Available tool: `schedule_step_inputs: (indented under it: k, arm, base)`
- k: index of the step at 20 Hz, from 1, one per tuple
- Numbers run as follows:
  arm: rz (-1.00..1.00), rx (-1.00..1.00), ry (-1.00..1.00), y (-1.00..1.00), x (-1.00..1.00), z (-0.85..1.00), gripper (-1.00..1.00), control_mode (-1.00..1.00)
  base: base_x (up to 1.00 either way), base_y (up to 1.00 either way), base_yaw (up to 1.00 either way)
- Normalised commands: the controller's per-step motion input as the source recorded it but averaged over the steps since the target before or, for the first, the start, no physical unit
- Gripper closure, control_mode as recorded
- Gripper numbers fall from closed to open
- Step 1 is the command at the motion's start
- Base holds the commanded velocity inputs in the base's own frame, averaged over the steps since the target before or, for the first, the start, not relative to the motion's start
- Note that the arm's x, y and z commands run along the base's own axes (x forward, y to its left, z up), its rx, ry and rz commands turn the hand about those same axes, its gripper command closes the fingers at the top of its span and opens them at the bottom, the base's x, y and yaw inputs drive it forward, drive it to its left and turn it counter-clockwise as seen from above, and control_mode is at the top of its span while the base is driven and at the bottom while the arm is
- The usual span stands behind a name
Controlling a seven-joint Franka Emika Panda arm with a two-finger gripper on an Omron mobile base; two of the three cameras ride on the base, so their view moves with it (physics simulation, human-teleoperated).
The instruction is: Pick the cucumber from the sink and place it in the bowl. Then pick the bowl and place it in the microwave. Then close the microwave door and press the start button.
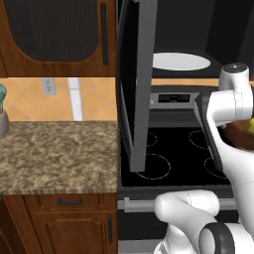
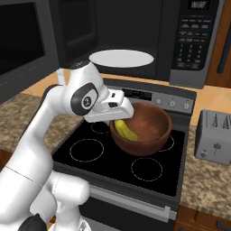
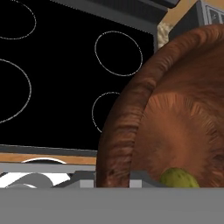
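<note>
Two steps done: slim yellow-green cucumber (image 2: pixel 125 130) lay inside round dark-brown wooden bowl (image 2: pixel 149 135). Two-finger gripper (image 2: pixel 118 118) clamped on bowl's left rim, held above black stove (image 2: pixel 90 151). Next: raise, slide onto white turntable plate (image 2: pixel 122 58) inside black microwave (image 2: pixel 135 36), release.

The arm (image 2: pixel 54 117) is glossy white with rounded, tube-like segments, dark grey rings at its joints (one round grey cap) and a blocky white hand.
</note>
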Motion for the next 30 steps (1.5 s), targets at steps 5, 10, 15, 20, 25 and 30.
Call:
schedule_step_inputs:
  k: [5,10,15,20,25,30]
  arm:
    - [0.00,0.00,0.00,0.00,0.00,0.00,1.00,1.00]
    - [0.01,0.04,-0.03,0.00,-0.47,0.00,1.00,-1.00]
    - [0.14,-0.01,-0.02,0.18,-0.74,0.23,1.00,-1.00]
    - [0.23,-0.10,0.00,0.52,-0.29,0.46,1.00,-1.00]
    - [0.30,-0.16,-0.04,0.63,-0.10,0.28,1.00,-1.00]
    - [0.36,-0.19,0.00,0.31,-0.02,0.31,1.00,-1.00]
  base:
    - [0.01,0.00,0.00]
    - [0.00,0.00,0.00]
    - [0.00,0.00,0.00]
    - [0.00,0.00,0.00]
    - [0.00,0.00,0.00]
    - [0.00,0.00,0.00]
